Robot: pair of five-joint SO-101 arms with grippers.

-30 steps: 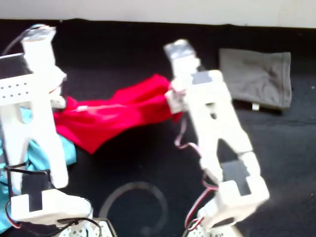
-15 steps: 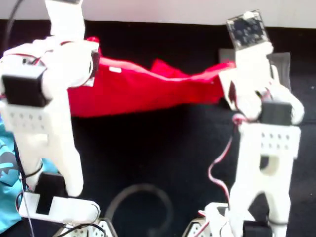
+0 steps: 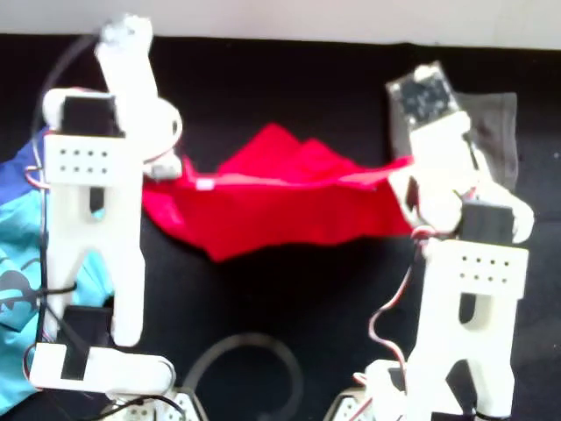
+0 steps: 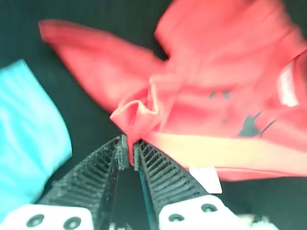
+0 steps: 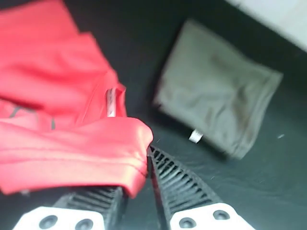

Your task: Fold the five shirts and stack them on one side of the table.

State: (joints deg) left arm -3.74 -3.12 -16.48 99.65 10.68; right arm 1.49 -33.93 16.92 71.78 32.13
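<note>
- L gripper [image 4: 128,143]: pinched shut on red shirt [image 3: 280,206], left end.
- R gripper [image 5: 148,152]: pinching its right end.
- Shirt stretched btwn both, mid table [image 3: 289,298].
- Folded grey shirt [image 3: 495,132] at far right corner; teal shirt [image 3: 17,281] at left edge.

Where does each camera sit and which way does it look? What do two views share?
High view: fixed above the arms' bases, looking down on the table; left arm and right arm show, red shirt stretched between.
Left wrist view: on the left arm, looking along the left gripper, shut on the red shirt; teal shirt beside.
Right wrist view: on the right arm, looking along the right gripper, shut on the red shirt; grey shirt beyond.
Shared: red shirt in all; grey shirt in high and right wrist views.
</note>
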